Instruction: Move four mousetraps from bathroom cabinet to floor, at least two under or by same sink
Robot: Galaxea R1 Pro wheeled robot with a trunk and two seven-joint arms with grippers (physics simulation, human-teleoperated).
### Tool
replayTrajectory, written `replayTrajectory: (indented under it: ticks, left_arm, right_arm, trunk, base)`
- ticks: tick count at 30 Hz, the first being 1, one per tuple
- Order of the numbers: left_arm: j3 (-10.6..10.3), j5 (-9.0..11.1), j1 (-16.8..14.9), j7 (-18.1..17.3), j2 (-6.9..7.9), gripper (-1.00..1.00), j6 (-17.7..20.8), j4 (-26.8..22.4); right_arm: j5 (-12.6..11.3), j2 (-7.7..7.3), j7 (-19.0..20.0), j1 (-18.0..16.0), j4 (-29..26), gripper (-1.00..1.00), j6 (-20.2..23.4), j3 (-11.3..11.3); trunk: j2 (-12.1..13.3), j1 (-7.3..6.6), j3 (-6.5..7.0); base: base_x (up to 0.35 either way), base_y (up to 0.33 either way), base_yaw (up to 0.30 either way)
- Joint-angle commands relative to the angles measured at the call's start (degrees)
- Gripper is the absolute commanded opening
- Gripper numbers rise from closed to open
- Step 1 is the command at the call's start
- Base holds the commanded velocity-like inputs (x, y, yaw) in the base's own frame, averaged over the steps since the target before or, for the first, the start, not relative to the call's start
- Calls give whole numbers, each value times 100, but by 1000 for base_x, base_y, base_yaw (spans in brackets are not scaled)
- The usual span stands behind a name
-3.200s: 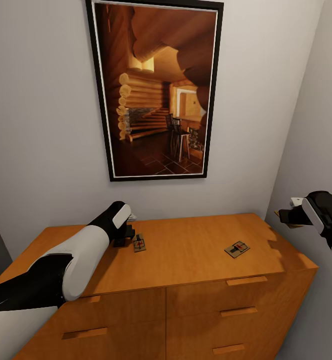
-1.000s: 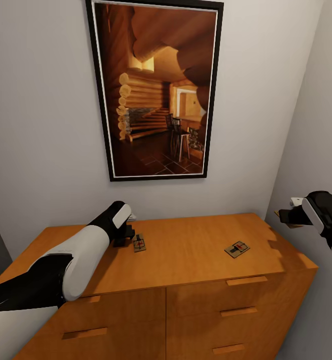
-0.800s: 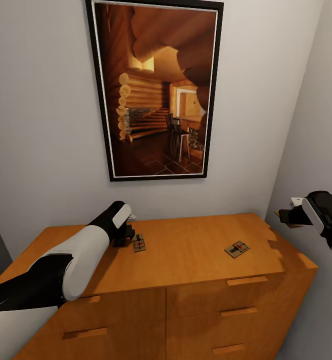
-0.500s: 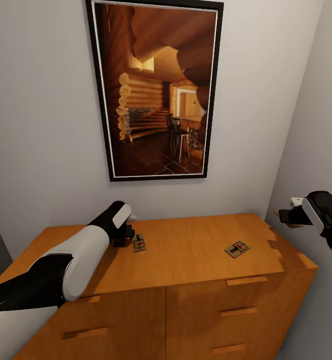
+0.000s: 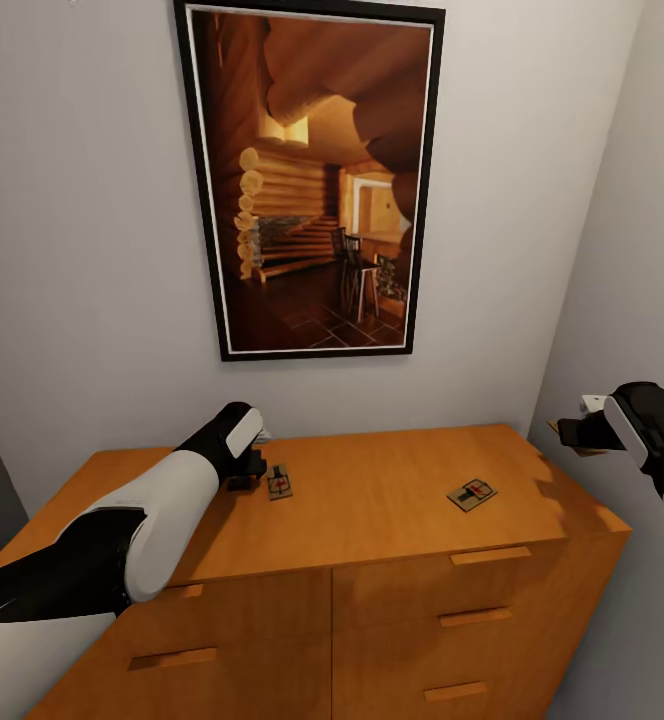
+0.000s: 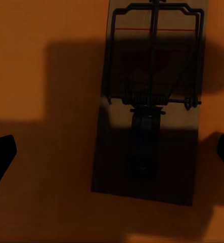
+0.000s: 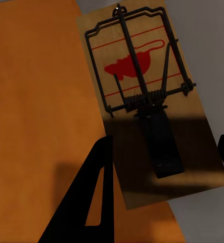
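Head view: the cabinet point(image 5: 372, 510) stands against the wall under a framed picture point(image 5: 312, 180), its flat top serving as worktop. Two traps show on it: one point(image 5: 279, 482) just to the right of the left pincer point(image 5: 250, 470), another point(image 5: 472, 492) well off toward the right arm. The right pincer point(image 5: 575, 432) hangs beyond the cabinet's right end, apparently pinching a third trap point(image 7: 147, 101) between its tips, with the wall close behind it.

Left wrist view: the pincer is spread, dark tips either side of another trap point(image 6: 152, 96), not touching. The slab's long axis runs across the line between the tips, so they'd close on its long edges. It's flat on the wood with open top all round; I'd judge a straight drop suffices.
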Motion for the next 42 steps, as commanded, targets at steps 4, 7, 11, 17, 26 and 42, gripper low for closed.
replayTrajectory:
  ticks: [4, 7, 11, 17, 26, 42]
  left_arm:
    - [65, 106, 0, 44, -6, 100, 3, 428]
    - [62, 103, 0, 44, -6, 100, 2, 428]
    - [59, 100, 0, 44, -8, 100, 2, 431]
    - [58, 99, 0, 46, -14, -100, 7, 435]
    - [58, 113, 0, 44, -13, -100, 9, 436]
    - [41, 49, 0, 52, -7, -100, 9, 63]
  right_arm:
    - [12, -8, 30, -6, -4, -100, 18, 26]
    - [11, -8, 30, -6, -4, -100, 18, 26]
    - [13, -8, 30, -6, -4, -100, 18, 26]
    - [14, -8, 30, -6, -4, -100, 18, 26]
    - [12, -8, 30, -6, -4, -100, 18, 26]
    - [10, -5, 30, -6, -4, -100, 18, 26]
  trunk:
    - [-3, 0, -8]
    - [-3, 0, -8]
    - [-3, 0, -8]
    - [-3, 0, -8]
    - [-3, 0, -8]
    - [-3, 0, -8]
  base:
    - [-1, 0, 0]
    - [0, 0, 0]
    - [0, 0, 0]
    - [0, 0, 0]
    - [0, 0, 0]
    - [0, 0, 0]
